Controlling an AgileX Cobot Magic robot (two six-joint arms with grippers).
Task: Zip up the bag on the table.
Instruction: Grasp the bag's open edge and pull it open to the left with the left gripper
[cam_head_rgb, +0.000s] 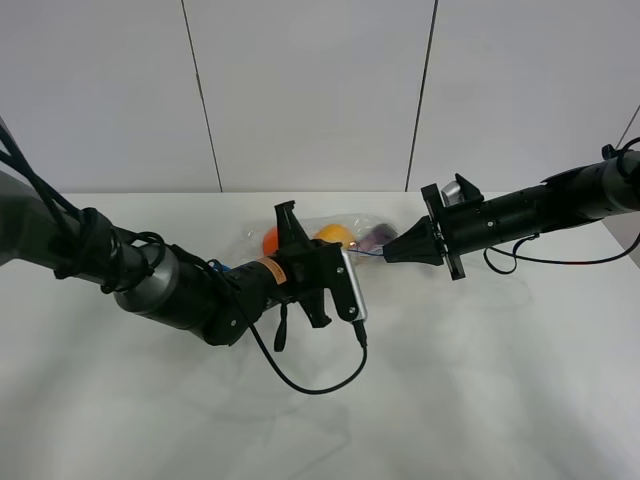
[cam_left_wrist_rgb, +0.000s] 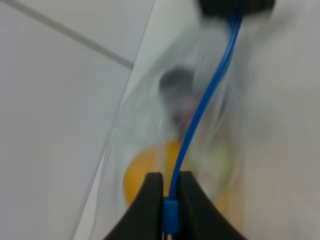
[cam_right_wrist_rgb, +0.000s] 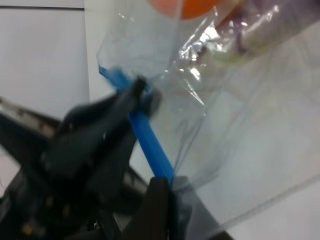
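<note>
Left claw (cam_left_wrist_rgb: 170, 194) pinches zipper (cam_left_wrist_rgb: 210, 90) of bag (cam_left_wrist_rgb: 142, 117) holding orange fruit (cam_left_wrist_rgb: 142, 172), perhaps eggplant (cam_head_rgb: 376, 236)

Bag (cam_right_wrist_rgb: 240, 130) — clear thin plastic film, glossy, creased, catching highlights. Zipper strip (cam_right_wrist_rgb: 150, 142): smooth blue plastic, semi-gloss. Table (cam_head_rgb: 480, 400): white, matt, smooth. Left gripper (cam_left_wrist_rgb: 170, 182) fingers: black plastic, matt. Left arm housing (cam_head_rgb: 150, 287) — silver-grey metal look, satin sheen. Cable (cam_head_rgb: 300, 391): black rubbery sheath, dull. Wall panels (cam_head_rgb: 310, 90): pale, matt, flat.

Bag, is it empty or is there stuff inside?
Not empty. An orange fruit, a yellow fruit and a purple eggplant show through the clear bag.
</note>
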